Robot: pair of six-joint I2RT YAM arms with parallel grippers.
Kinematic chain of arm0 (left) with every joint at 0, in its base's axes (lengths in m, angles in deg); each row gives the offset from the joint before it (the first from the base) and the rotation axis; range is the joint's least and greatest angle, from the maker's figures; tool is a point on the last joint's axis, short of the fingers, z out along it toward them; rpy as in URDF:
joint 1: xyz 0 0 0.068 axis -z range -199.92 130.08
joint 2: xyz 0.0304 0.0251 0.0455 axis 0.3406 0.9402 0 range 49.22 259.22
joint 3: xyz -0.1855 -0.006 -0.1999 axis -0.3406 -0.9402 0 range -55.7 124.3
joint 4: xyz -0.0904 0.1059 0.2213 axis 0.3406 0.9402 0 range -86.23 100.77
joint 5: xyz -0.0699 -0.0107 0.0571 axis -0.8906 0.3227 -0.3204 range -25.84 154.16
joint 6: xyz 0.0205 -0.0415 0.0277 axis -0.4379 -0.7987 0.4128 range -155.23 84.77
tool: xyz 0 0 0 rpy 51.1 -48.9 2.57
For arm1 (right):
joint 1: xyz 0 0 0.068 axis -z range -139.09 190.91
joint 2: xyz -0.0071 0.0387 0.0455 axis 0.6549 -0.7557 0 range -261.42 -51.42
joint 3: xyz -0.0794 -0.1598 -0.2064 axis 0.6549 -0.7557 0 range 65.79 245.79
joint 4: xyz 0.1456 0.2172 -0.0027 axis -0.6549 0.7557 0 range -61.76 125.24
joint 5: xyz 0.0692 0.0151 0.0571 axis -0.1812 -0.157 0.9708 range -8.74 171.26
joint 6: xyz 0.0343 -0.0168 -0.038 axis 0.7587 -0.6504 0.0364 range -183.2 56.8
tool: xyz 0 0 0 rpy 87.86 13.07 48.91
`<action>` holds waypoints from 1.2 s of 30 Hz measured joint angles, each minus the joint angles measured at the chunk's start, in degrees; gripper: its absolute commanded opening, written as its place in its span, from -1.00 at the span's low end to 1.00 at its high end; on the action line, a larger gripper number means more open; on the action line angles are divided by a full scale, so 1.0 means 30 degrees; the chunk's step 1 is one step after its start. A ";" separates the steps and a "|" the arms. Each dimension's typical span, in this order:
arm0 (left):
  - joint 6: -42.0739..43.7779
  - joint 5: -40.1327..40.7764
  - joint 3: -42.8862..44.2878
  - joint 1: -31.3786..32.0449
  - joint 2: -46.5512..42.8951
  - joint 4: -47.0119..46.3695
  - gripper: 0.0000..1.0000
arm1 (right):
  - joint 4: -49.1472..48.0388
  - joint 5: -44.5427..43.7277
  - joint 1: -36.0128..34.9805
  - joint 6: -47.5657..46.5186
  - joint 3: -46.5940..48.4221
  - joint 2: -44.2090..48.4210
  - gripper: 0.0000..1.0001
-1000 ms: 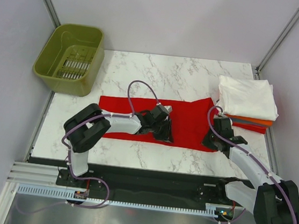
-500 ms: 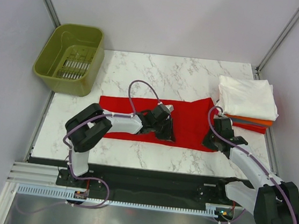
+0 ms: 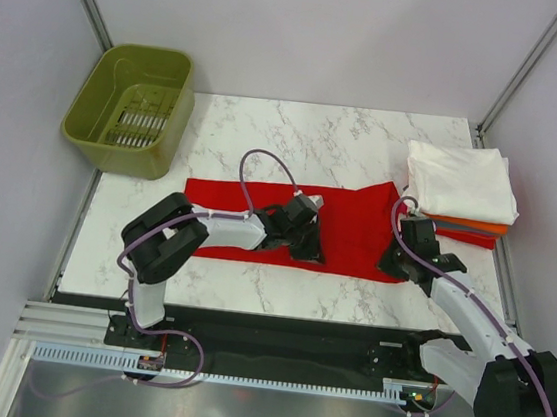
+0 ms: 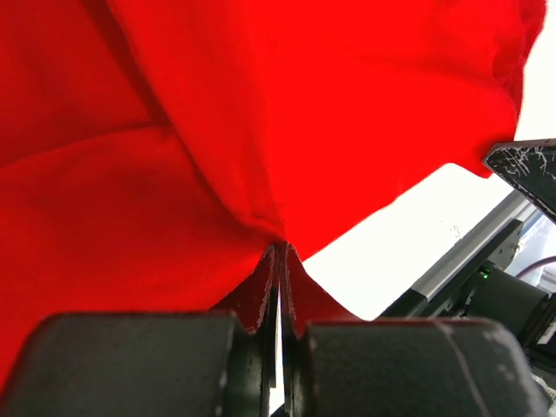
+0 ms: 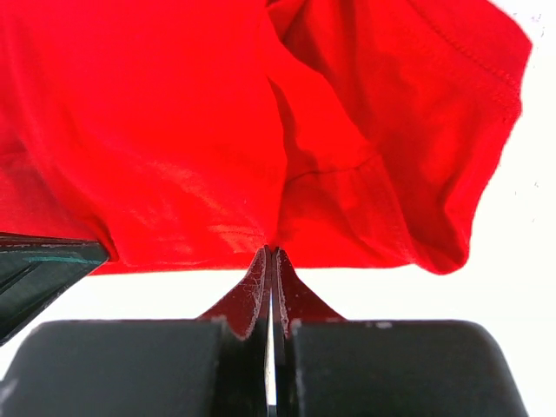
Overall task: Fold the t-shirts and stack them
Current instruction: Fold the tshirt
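Both grippers are clamped on one bright red t-shirt (image 3: 357, 228), which lies spread as a wide band across the middle of the marble table (image 3: 307, 136). The left gripper (image 3: 307, 244) pinches the cloth near the middle of the near edge of the shirt. In the left wrist view its fingers (image 4: 257, 300) are pressed together with only a thin line between them, and the red cloth rises from their tips in a pulled fold. The right gripper (image 3: 394, 265) pinches the same shirt at its 3 o'clock end. In the right wrist view its fingers (image 5: 248, 300) are closed in the same way, and a sleeve with a stitched hem hangs loose at 2 o'clock from them.

At 2 o'clock on the table there is a stack of folded shirts, very near the right end of the red shirt and just beyond the right gripper. On top is a white shirt (image 3: 461, 181). Under it only the edges show: one orange shirt, one grey shirt and, lowest, one red folded shirt (image 3: 471, 239). If there are more layers between, I cannot tell. At 10 o'clock an olive-green basket (image 3: 129, 106) stands half over the table corner, well apart from the cloth and from both arms.

By count there are two arms, two grippers, one spread shirt, one stack with four visible colours, and one basket. A purple cable loops over each arm, above the red cloth.
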 measured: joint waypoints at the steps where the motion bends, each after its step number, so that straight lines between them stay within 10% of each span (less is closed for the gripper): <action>1: 0.0000 0.0000 -0.0007 0.0000 -0.0182 0.0160 -0.95 | 0.0160 0.0073 0.0000 0.0007 0.0109 0.0058 -1.00; 20: 0.0066 -0.0517 -0.1239 -0.0576 -0.2863 0.0984 -0.95 | 0.1661 0.2368 0.0036 0.0743 0.0546 0.0240 -0.71; 24: 0.0146 -0.0678 -0.1523 -0.0780 -0.2871 0.1100 -0.72 | 0.1778 0.2645 0.0036 0.1093 0.0211 0.0357 0.36; 36: 0.1406 -0.0532 -0.1617 -0.1122 -0.5013 0.2892 -0.19 | 0.2229 0.0109 0.0036 0.0743 0.2113 0.1290 -0.34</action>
